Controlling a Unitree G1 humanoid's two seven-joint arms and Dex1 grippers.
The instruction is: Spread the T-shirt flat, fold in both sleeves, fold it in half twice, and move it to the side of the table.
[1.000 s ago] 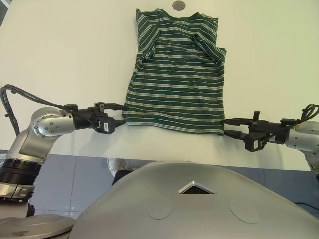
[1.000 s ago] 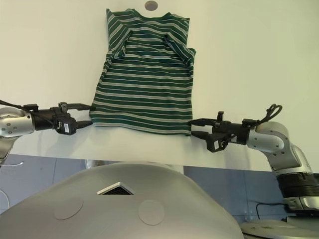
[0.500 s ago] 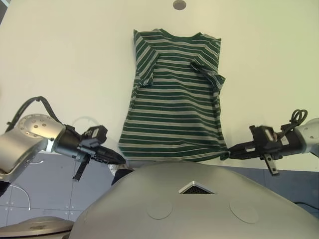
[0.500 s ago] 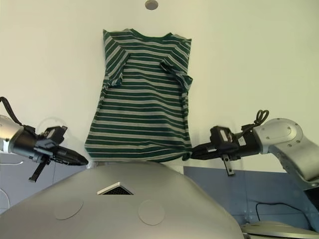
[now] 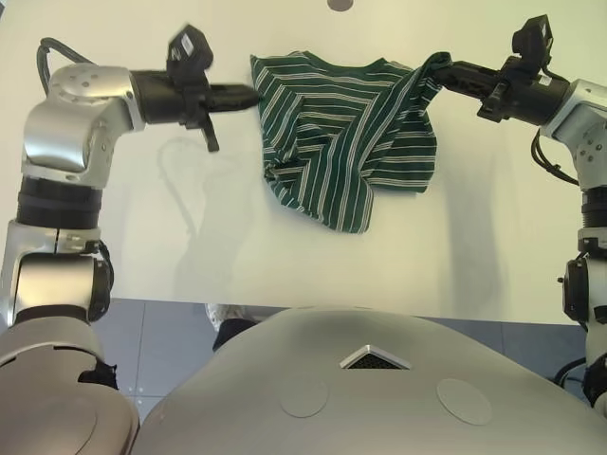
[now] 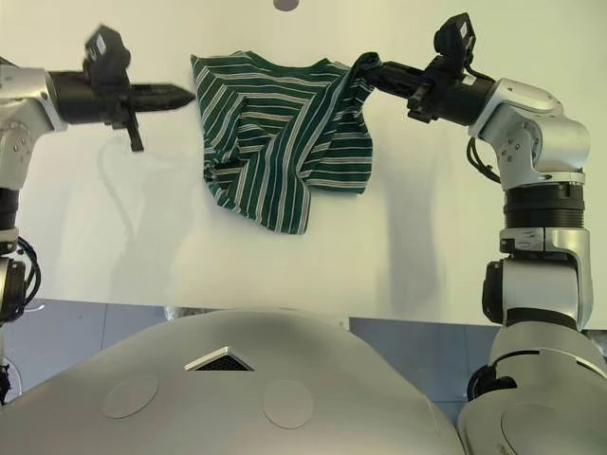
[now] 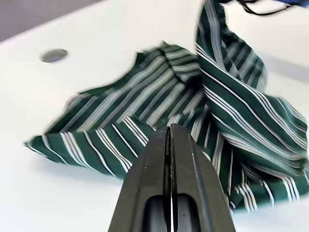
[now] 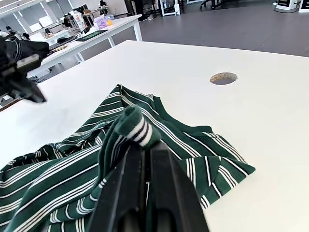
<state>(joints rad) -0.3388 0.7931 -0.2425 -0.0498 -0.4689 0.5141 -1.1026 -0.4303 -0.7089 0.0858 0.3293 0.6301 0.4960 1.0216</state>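
Note:
The green striped T-shirt (image 5: 341, 142) lies bunched and twisted on the far middle of the white table (image 5: 142, 237). My right gripper (image 5: 442, 68) is raised at the far right, shut on a corner of the hem (image 8: 136, 126), and cloth hangs slanting from it down to the heap. My left gripper (image 5: 252, 94) is raised at the shirt's left edge. Its fingers (image 7: 181, 145) are pressed together with no cloth between them in the left wrist view, and the shirt (image 7: 159, 101) lies just beyond the tip. Part of the hem trails toward me in a point (image 5: 351, 220).
A round grey cable hole (image 8: 223, 78) sits in the table just beyond the shirt's collar. Bare tabletop stretches left, right and toward the near edge (image 5: 379, 308). Desks and floor of the room lie past the table's far side.
Both arms swung from the table's near edge up to the far side. The right gripper carried its hem corner over the shirt; the left side came loose, and the flat shirt is now bunched.

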